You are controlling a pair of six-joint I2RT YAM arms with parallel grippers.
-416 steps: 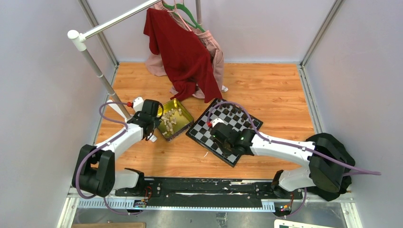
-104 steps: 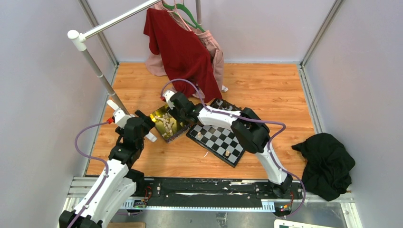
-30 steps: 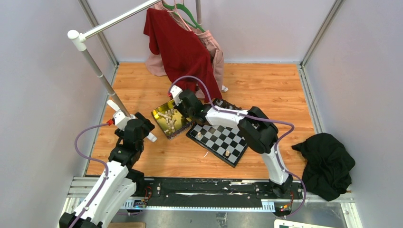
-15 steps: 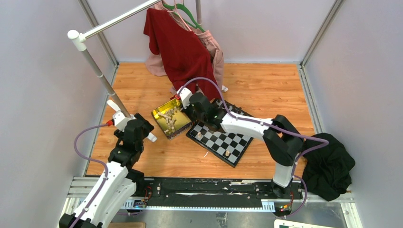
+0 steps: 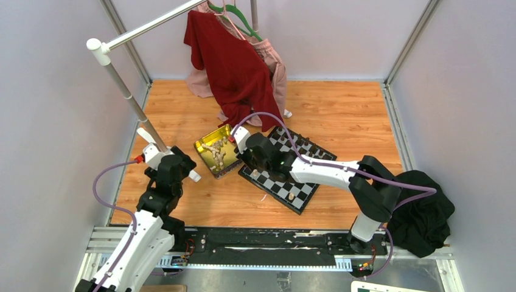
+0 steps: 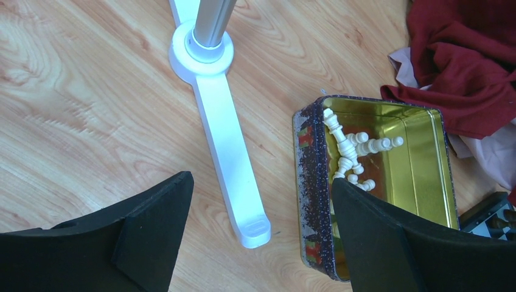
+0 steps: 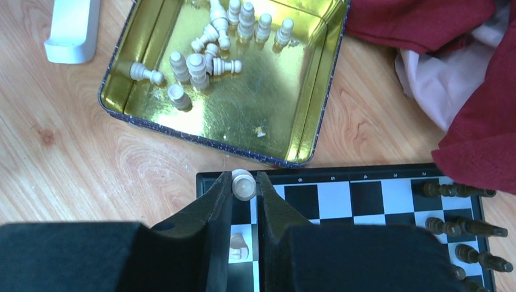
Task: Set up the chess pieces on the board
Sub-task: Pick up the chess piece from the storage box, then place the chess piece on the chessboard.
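1. The right fingers (image 7: pixel 214 210) are seen nearly closed on a cream piece (image 7: pixel 244 184), which is pinched by its rounded head between the tips.
2. The held piece is positioned at the corner of the board (image 7: pixel 365 198) nearest the gold tin (image 7: pixel 201 139). Whether it touches the board cannot be told.
3. A second cream piece (image 7: pixel 238 246) is seen on a light square in the gap between the right fingers.
4. Dark pieces (image 7: pixel 456 226) are ranged in rows along the right-hand side of the board, as seen by the right wrist camera.
5. The remaining cream pieces (image 7: pixel 201 61) are left jumbled inside the tin, many of them standing upright and others lying on their sides. The tin is set on the wooden counter (image 5: pixel 341 115) just beside the board.
6. The left fingers (image 6: pixel 152 228) are spread wide and nothing is held. The white foot of the clothes rack (image 6: pixel 225 140) is framed between them, and the tin is seen just past the right-hand finger.
7. A red garment (image 5: pixel 234 67) is hung from the rack behind the tin, and a black cloth (image 5: pixel 426 213) is heaped at the right side of the counter.
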